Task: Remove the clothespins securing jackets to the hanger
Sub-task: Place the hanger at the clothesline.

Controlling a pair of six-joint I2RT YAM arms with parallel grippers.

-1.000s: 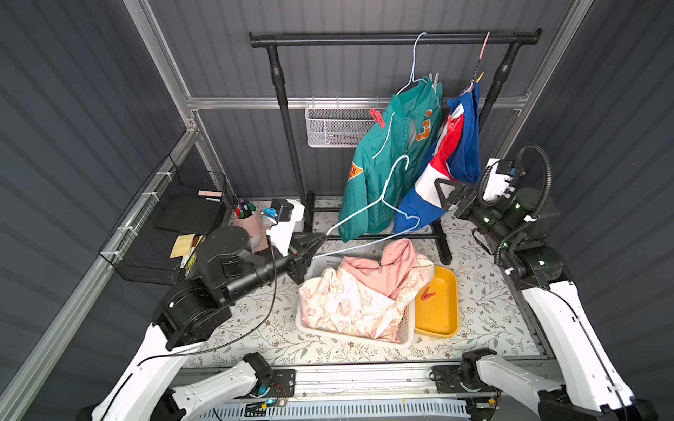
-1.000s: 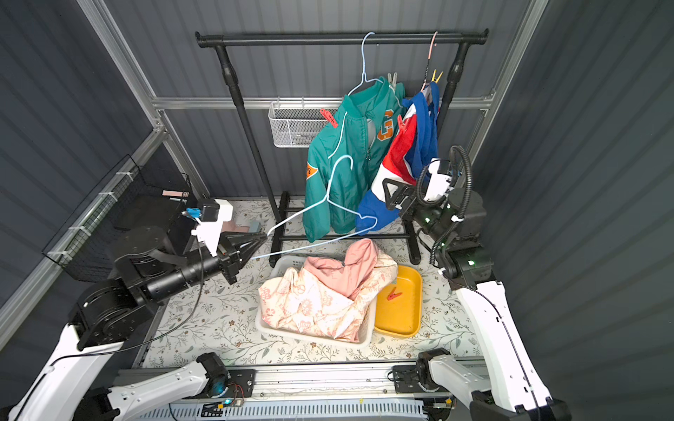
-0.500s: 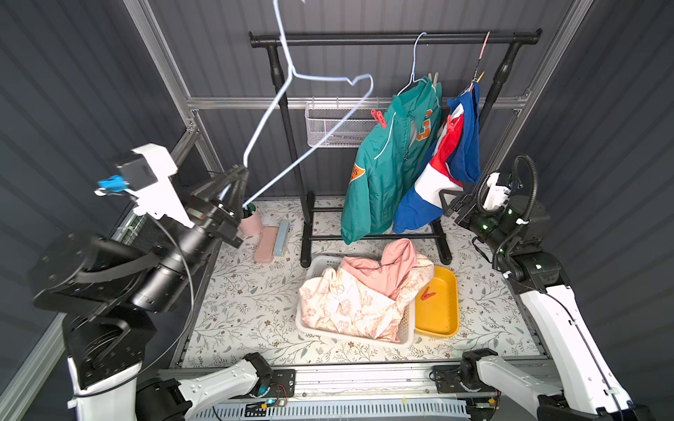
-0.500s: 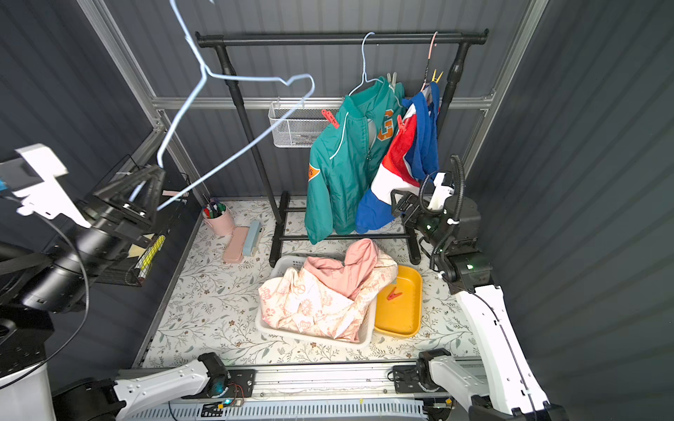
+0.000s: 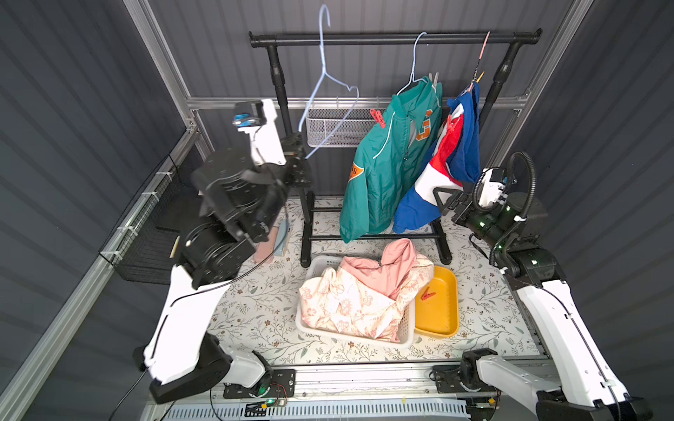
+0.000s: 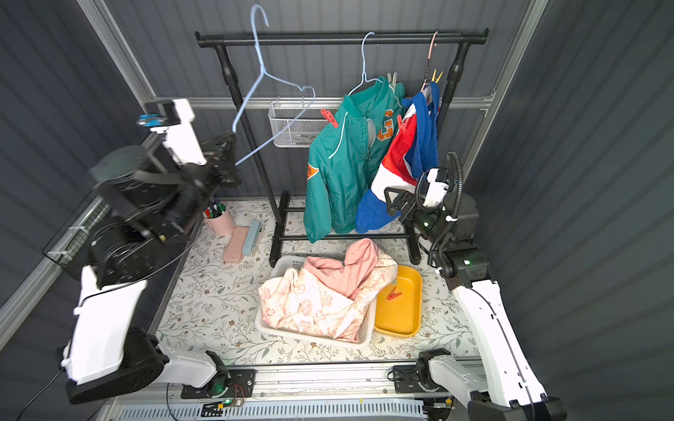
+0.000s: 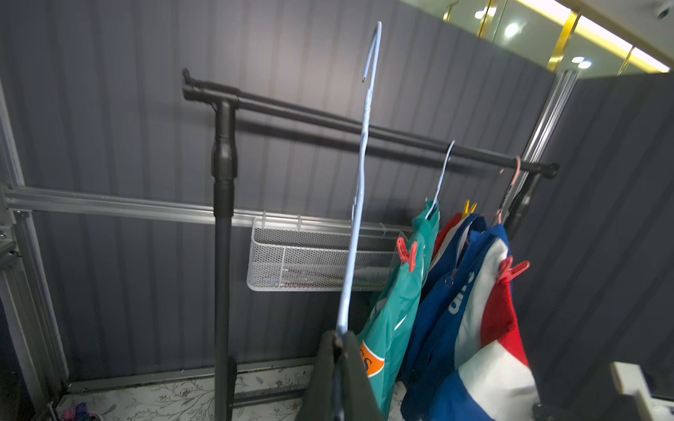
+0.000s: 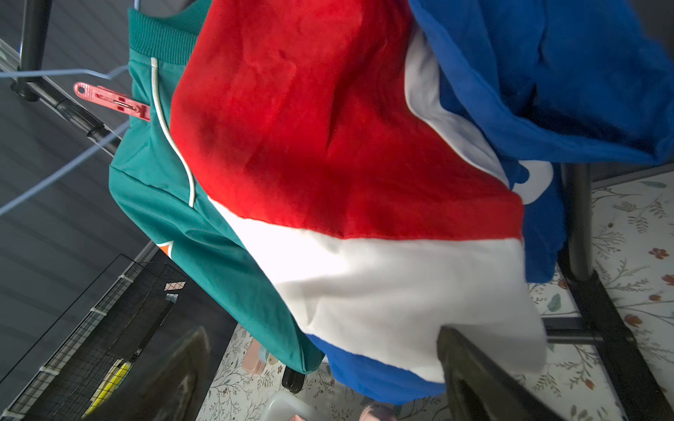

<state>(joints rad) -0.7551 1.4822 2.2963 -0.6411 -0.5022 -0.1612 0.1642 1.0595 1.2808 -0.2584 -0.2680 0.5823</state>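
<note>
My left gripper (image 5: pixel 301 156) (image 7: pixel 339 337) is shut on the lower corner of a bare light-blue wire hanger (image 5: pixel 321 84), held upright with its hook beside the rail's (image 5: pixel 364 38) left end. On the rail hang the teal jacket (image 5: pixel 386 171), with a red clothespin (image 6: pixel 329 117) (image 7: pixel 406 253) on its shoulder, and the red-white-blue jacket (image 6: pixel 397 164), with a red clothespin (image 7: pixel 512 269) and a yellow one (image 6: pixel 436 76). My right gripper (image 5: pixel 439 198) (image 8: pixel 321 333) is open at that jacket's lower hem. The cream-and-pink jacket (image 5: pixel 357 295) lies in a white basket (image 5: pixel 406 328).
A yellow tray (image 5: pixel 437 320) beside the basket holds one red clothespin (image 5: pixel 426 293). A mesh basket (image 5: pixel 328 127) hangs on the back wall. A pen cup (image 6: pixel 219 218) and two flat cases (image 6: pixel 237 248) sit at the left, near a black wire rack (image 5: pixel 146 237).
My left arm lifted the bare hanger from low over the basket, swung it high to the left, then brought it upright by the rail's left end. The right gripper barely shifted.
</note>
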